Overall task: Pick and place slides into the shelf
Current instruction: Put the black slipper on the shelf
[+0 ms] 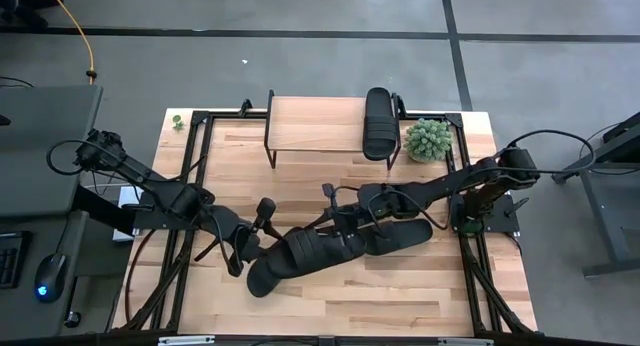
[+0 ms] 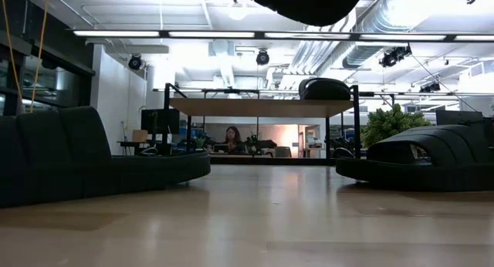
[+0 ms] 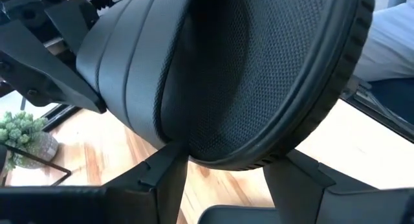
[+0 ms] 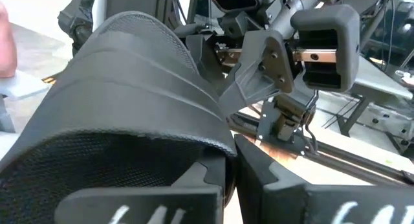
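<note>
One black slide [image 1: 305,254] is lifted over the table's middle, and only my right gripper is shut on it. My left gripper [image 1: 245,251] is at one end and my right gripper [image 1: 342,226] has the strap end. In the low view it is the dark shape [image 2: 301,1] at the top edge. A second slide [image 1: 405,234] lies sole-down to its right. Another slide [image 2: 100,167] lies on the table in the low view, mostly hidden from above. One more slide [image 1: 380,121] rests on the right end of the shelf [image 1: 310,121], which stands at the far edge. My left gripper [image 3: 226,179] is part open at the rounded end of the lifted slide's sole [image 3: 259,160]. The slide is clear of the table. My right gripper [image 4: 233,172] pinches the same slide at the edge of its ribbed strap [image 4: 194,143]; the strap hides the inner finger [image 4: 204,175].
A small potted plant [image 1: 428,139] stands just right of the shelf. Black frame rails [image 1: 185,186] run along the table's left and right sides. Bare wood lies between the shelf and the arms, and along the near edge. A person [image 2: 231,136] sits far behind the table.
</note>
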{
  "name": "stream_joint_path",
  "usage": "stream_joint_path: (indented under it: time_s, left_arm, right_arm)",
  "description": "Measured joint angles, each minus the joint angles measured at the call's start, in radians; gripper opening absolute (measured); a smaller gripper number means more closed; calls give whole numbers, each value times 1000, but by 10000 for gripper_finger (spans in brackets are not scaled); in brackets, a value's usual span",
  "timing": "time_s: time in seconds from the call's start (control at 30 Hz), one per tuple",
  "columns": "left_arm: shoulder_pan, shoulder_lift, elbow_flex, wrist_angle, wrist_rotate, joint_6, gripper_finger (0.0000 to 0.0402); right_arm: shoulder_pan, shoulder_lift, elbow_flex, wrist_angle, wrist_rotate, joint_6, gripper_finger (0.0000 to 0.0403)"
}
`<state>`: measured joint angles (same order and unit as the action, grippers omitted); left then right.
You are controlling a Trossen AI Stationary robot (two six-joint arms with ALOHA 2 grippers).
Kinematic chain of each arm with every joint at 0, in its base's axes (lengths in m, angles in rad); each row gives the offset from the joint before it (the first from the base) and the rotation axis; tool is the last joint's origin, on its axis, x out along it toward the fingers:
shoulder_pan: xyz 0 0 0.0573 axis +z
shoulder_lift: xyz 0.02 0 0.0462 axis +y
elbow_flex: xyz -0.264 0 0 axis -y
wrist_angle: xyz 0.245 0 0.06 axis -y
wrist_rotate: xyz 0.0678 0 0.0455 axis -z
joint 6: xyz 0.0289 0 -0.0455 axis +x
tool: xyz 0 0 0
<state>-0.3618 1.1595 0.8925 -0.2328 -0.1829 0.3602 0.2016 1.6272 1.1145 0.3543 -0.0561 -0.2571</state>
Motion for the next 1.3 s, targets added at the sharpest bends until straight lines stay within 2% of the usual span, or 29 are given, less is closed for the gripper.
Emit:
stream_joint_path:
  time_s: [0.3, 0.4, 0.5, 0.67, 1.3]
  left_arm:
    - [-36, 0, 0, 53, -12, 44, 184]
    - [-66, 4, 6, 124, -21, 72, 184]
    - [-85, 2, 5, 146, -37, 82, 184]
    - [-90, 2, 4, 136, -23, 82, 184]
    - [-90, 2, 3, 25, -159, 64, 184]
  right_arm:
    - [-1, 0, -1, 19, 9, -34, 0]
    - [-5, 6, 1, 48, 98, -42, 0]
    - [-11, 5, 1, 51, 140, -41, 0]
    - [-4, 5, 1, 36, 99, -42, 0]
    - [-5, 3, 1, 36, -18, -5, 0]
